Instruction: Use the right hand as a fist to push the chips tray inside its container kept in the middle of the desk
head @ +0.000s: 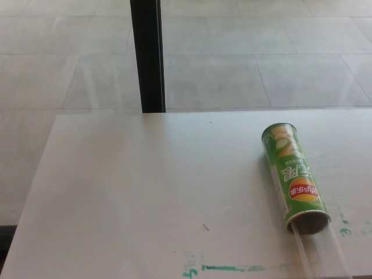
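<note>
We looked from the left side to the right; on the left stood the wide white desk top (145, 192), with nothing of ours on it; a thin black post (148, 55) rose behind its far edge, with a pale tiled floor (261, 58) beyond; near the front edge we saw a smeared green paint streak (229, 268) on the white.

Over on the right lay the tall green cardboard chips can (292, 174), on its side, its open mouth pointing toward us; we thought it sat more to the right than in the middle; the clear see-through plastic chips tray (318, 253) stuck out of that mouth and ran down to the bottom edge of the picture, so most of it was not inside yet.

Neither our left hand nor our right hand showed anywhere, so we could not say if the fingers were wide or curled.

We judged the push had not begun; next our right hand would need to come in from the right, curl into a fist, meet the near end of the tray and press it straight along the can.

On the can we saw a round red and yellow badge, like the Lay's mark, upside down; the white letters above it were too turned for us to read.
</note>
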